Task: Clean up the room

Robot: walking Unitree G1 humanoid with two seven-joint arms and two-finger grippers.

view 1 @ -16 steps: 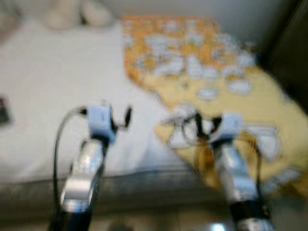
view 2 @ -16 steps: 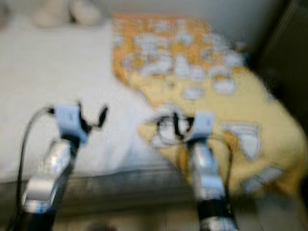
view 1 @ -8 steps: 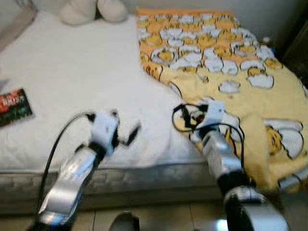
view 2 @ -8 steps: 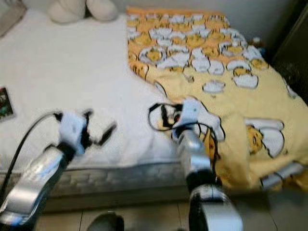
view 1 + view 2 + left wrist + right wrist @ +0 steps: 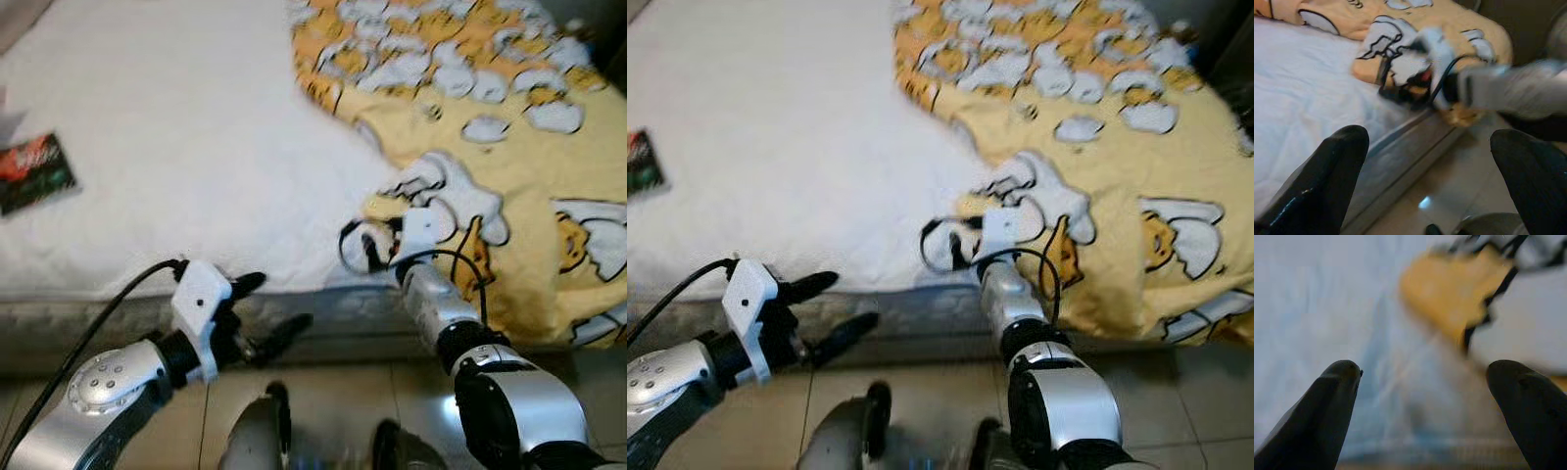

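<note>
Right gripper (image 5: 965, 240) at near edge of yellow cartoon-print blanket (image 5: 1117, 157), black fingers spread, nothing pinched between them. Left gripper (image 5: 269, 311) higher, just off front side of bed, black fingers (image 5: 243, 284) spread wide, empty. White quilted mattress (image 5: 176, 147) beneath, blanket covering its right part. Small dark red-and-green packet (image 5: 34, 172) flat on mattress, well left of both grippers. Tiled floor (image 5: 333, 392) below.

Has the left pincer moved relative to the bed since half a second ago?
Yes. The left pincer has dropped back off the white mattress: it was over the sheet, and now hangs open in front of the bed's grey front edge.
</note>
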